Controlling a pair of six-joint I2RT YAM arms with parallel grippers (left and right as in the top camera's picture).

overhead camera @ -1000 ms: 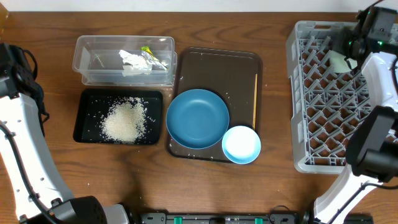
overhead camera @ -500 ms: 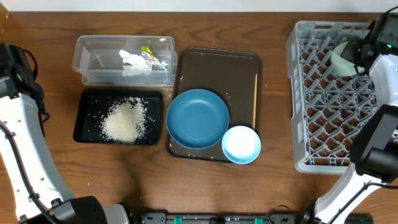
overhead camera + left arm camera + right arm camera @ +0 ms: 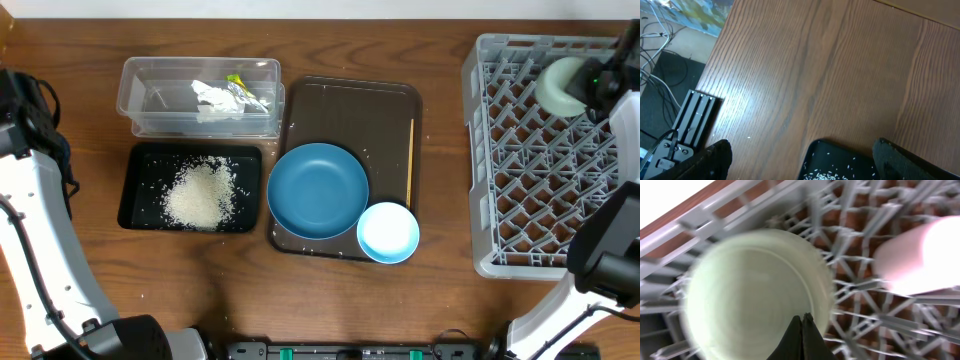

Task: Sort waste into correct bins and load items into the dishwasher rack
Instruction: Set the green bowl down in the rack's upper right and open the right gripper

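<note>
Worktop (image 3: 400,300): wood, carrying all items.

Dishwasher rack (image 3: 520,230): at the right. It held 2 items, both in its far part.

Dark brown serving tray (image 3: 340,110): at centre. The blue plate (image 3: 318,190) lay on its near left part, the light blue bowl (image 3: 388,232) overlapped its near right corner, and the chopstick (image 3: 411,160) lay along its right edge. These 3 items were not yet loaded.

Black tray (image 3: 140,210): near left, holding the rice (image 3: 200,195). The clear tub (image 3: 150,110) just beyond it held crumpled paper (image 3: 215,97) and wrappers (image 3: 238,82).

Mint green bowl (image 3: 558,86): on the rack's lattice, tipped so that its mouth faced the right wrist camera. The pink cup (image 3: 920,255) lay just to its right.

Right gripper (image 3: 802,337): jaws pressed together to a point, with the tips at the bowl's near rim. The wrist view was blurred, so I could not tell whether the rim was pinched or only touched.

Left gripper (image 3: 801,149): spread wide and empty, to the left of the black tray.

Judgement: the step in hand was seating the bowl. To do it well, the bowl should be leaned firmly between the pegs and kept off the cup. The gripper should then lift straight away so the rim is not dragged.
</note>
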